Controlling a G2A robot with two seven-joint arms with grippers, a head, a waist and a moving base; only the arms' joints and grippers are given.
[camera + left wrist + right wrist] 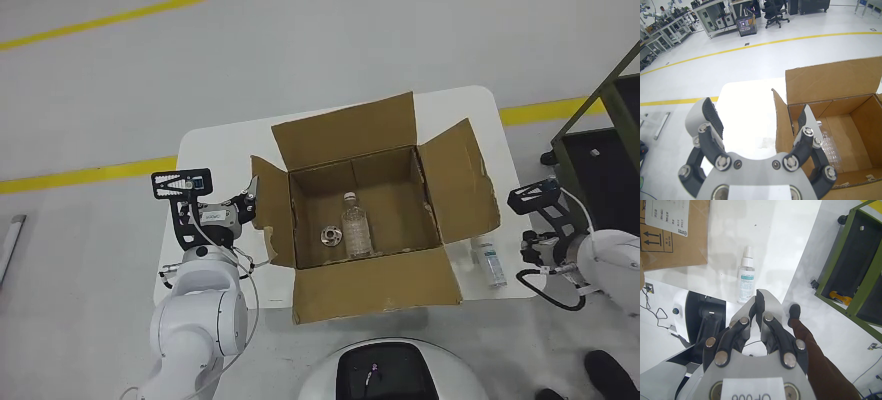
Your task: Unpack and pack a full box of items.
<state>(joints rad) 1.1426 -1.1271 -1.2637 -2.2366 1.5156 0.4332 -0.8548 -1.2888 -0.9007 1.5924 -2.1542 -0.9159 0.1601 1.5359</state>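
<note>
Two items lie in the box (345, 130) from above: a clear bottle (354, 228) and a small metal part (329, 236). Left wrist: left jaws wide apart, empty, beside it. Right wrist: right jaws closed, empty, near the spray bottle (746, 275) on the desk (772, 237). It is likely light and slick; grip mid-body.

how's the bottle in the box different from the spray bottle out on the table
Place: the bottle in the box is on the floor of the open cardboard box; the spray bottle is out on the white table, beside one of the box's flaps.
Look: the spray bottle has a white spray head and a printed label; the bottle in the box shows bare ribbed walls with no label that I can see.
Both are clear bottles.
</note>
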